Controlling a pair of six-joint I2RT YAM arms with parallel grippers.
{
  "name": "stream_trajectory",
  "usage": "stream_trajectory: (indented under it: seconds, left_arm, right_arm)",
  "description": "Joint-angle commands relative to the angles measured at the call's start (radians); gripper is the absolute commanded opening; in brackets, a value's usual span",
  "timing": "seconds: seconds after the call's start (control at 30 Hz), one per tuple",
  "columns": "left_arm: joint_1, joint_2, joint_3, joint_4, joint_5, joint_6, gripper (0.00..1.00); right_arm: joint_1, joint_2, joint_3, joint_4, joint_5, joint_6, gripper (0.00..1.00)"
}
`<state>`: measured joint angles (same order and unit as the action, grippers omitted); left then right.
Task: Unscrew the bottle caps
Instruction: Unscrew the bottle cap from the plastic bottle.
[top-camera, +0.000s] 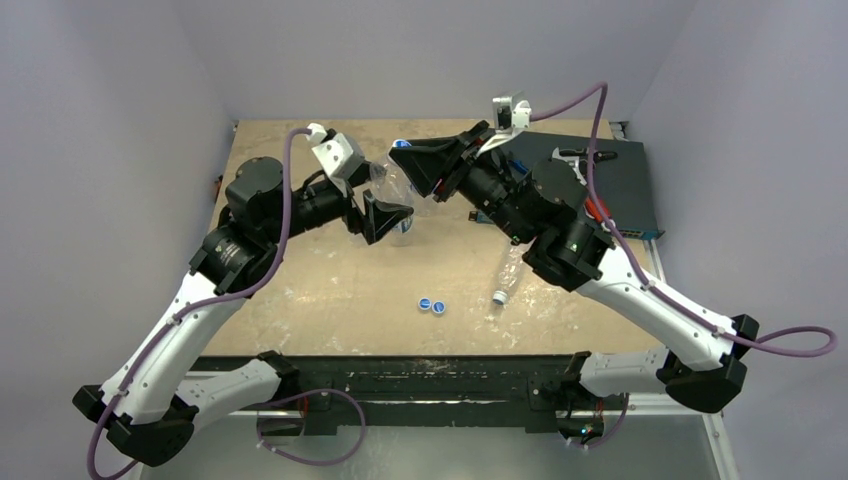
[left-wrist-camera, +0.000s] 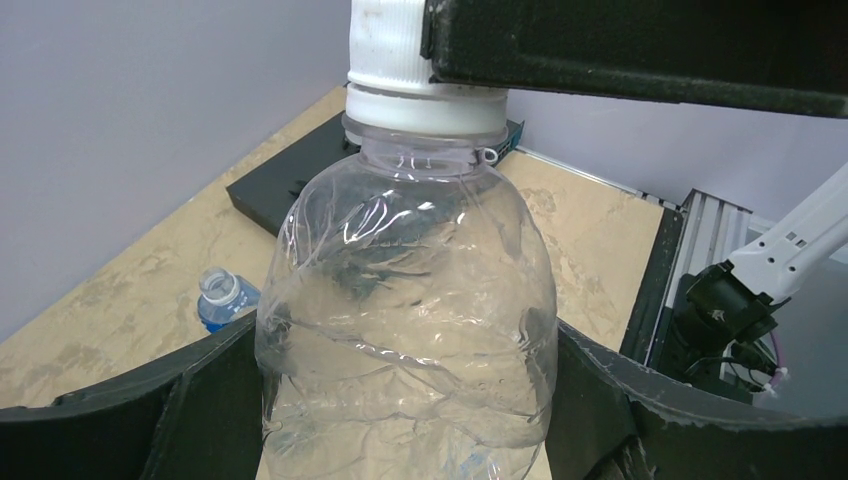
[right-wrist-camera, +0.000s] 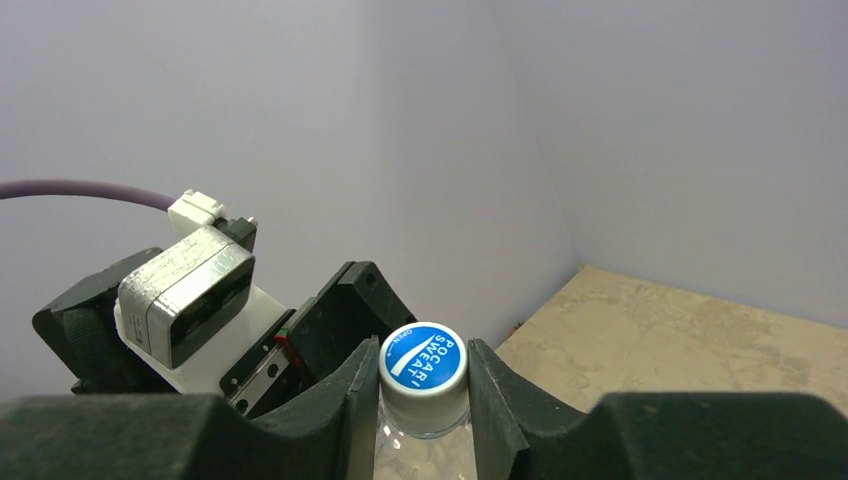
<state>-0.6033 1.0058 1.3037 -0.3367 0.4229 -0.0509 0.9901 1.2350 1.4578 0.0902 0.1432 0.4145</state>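
My left gripper (top-camera: 386, 212) (left-wrist-camera: 405, 400) is shut on the body of a clear, crinkled, unlabelled bottle (left-wrist-camera: 410, 320) (top-camera: 393, 186) and holds it upright above the table. The bottle's cap (right-wrist-camera: 423, 364) has a blue top with a white mark and white ribbed sides (left-wrist-camera: 385, 40). My right gripper (top-camera: 425, 170) (right-wrist-camera: 423, 385) is shut on this cap, one finger on each side. Two loose blue caps (top-camera: 431, 304) lie on the table in front. Another clear bottle (top-camera: 507, 275) lies on its side to the right of them.
An uncapped, blue-labelled bottle (left-wrist-camera: 225, 298) lies on the table behind the held one, near the back wall (top-camera: 400, 145). A flat black box (top-camera: 605, 180) (left-wrist-camera: 290, 180) sits at the back right. Walls close in the table on three sides.
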Motion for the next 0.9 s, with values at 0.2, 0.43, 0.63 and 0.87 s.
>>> stream_trajectory:
  seconds: [0.2,0.43,0.63,0.87]
  left_arm:
    - [-0.001,-0.005,0.016,0.064,0.024,-0.028,0.04]
    - [-0.001,-0.011,0.036,0.066,0.162,-0.053,0.03]
    - [-0.001,-0.011,0.046,0.124,0.391,-0.138,0.01]
    - [-0.001,-0.009,0.054,0.2,0.587,-0.249,0.01]
  right_arm:
    - [0.009,-0.008,-0.009,0.063,0.014,-0.013,0.18]
    - [0.007,-0.057,-0.049,0.087,-0.094,-0.044,0.0]
    - [-0.011,-0.087,-0.056,0.102,-0.251,-0.056,0.0]
    - [-0.062,-0.109,-0.089,0.17,-0.496,-0.015,0.0]
